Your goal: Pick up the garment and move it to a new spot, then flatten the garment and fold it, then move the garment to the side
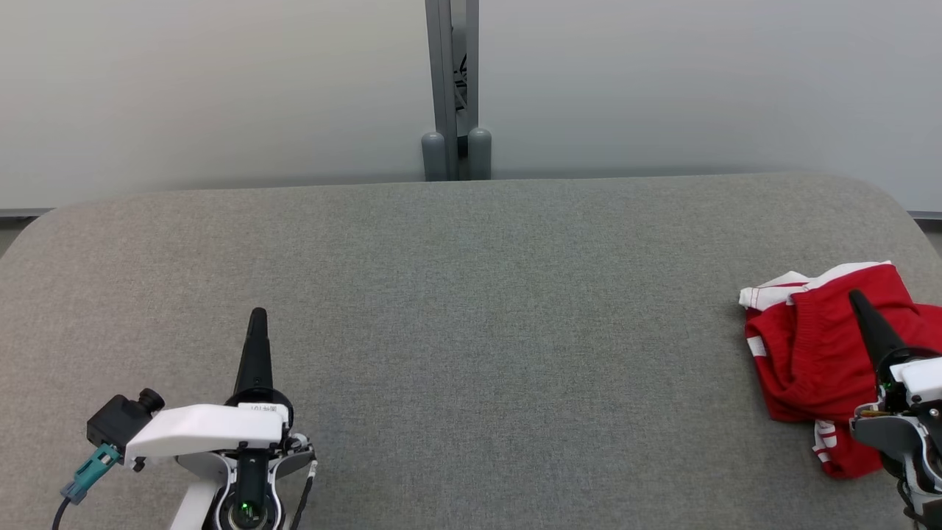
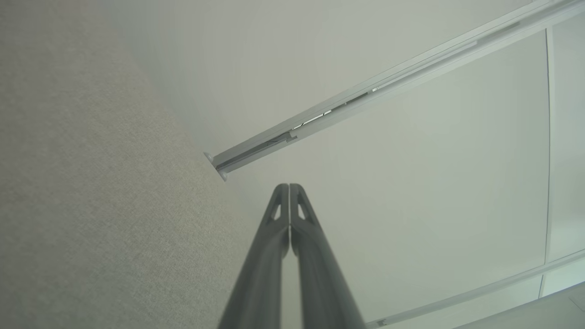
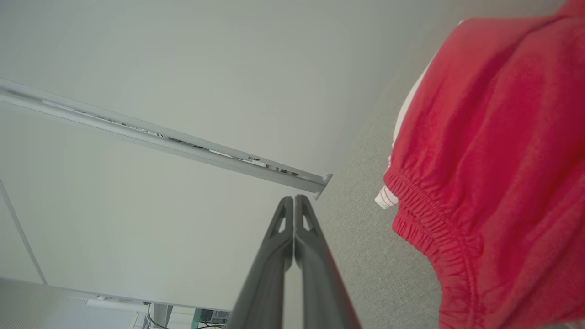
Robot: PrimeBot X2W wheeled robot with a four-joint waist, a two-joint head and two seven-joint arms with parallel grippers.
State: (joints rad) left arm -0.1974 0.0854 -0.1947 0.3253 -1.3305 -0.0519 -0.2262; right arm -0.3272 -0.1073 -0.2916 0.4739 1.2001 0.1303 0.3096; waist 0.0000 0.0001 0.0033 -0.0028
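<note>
Fingers of left gripper (image 1: pixel 257 324) are pressed together, empty, well apart from the job. Red shorts (image 1: pixel 809 361) lie crumpled at right edge of grey table (image 1: pixel 471 331) — right gripper (image 1: pixel 859 302) is the nearer arm by far, also pinched closed & empty, tip over the cloth in head view.

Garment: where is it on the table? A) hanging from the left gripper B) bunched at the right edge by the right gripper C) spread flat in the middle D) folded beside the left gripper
B: the red garment lies crumpled at the table's right edge, beside the shut right gripper.
</note>
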